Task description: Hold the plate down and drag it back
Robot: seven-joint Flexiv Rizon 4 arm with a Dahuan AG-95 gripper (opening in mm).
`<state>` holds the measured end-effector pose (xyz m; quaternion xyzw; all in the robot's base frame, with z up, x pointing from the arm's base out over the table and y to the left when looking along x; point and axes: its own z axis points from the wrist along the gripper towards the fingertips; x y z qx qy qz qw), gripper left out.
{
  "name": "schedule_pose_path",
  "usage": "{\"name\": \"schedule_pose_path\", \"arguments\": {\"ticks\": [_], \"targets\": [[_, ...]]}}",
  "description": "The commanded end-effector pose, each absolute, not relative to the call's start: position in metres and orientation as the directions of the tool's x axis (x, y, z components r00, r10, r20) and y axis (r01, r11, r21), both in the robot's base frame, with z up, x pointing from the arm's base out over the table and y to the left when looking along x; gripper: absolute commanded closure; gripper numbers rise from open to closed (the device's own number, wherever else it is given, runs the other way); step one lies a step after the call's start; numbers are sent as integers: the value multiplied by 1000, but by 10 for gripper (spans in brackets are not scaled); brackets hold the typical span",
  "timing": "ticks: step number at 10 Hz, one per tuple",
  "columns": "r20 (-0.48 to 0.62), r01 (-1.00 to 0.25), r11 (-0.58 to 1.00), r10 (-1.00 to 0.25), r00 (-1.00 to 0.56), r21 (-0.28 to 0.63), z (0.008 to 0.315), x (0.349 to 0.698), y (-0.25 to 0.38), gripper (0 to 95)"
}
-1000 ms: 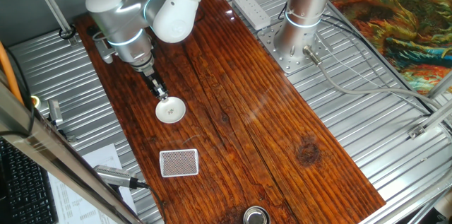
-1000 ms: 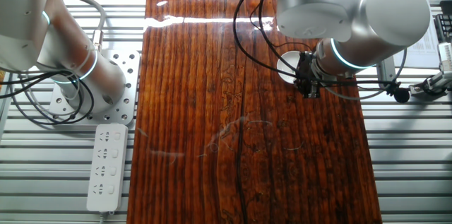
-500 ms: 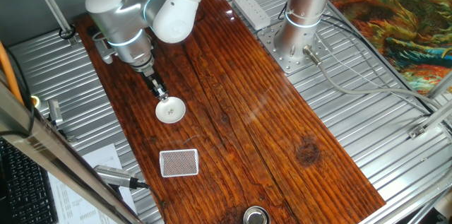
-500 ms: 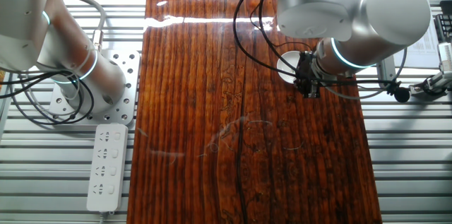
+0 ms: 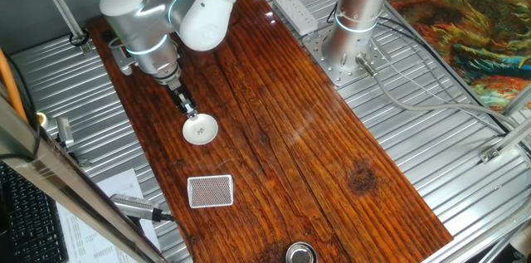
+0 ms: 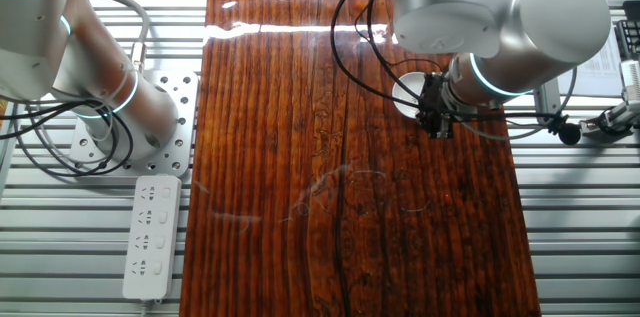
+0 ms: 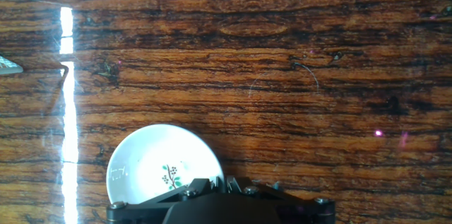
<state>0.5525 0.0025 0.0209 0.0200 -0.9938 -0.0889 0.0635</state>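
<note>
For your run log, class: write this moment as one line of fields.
phase: pressing plate | gripper: tip at edge of plate, jaw state unclear | card: apart, nearer camera | table: wooden

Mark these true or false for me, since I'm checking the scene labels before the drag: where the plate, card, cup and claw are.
1. The claw is at the plate's rim. True.
2. The card lies on top of the plate. False: it lies apart on the table, nearer the cup.
3. The plate is upside down. False: the hand view shows its hollow face up, with a small dark mark in it.
4. The cup stands at the table's edge, far from the plate. True.
5. The power strip lies on the wood. False: it lies on the metal surface beside the wood.
</note>
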Motion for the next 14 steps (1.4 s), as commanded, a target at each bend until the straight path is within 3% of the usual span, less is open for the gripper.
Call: {"name": "schedule_pose_path", "arguments": {"ticks": [1, 14], "targets": [[123, -27, 984, -49, -991, 178, 21, 553, 2, 950], [128, -35, 984, -57, -990, 172, 22, 553, -3, 950]]}}
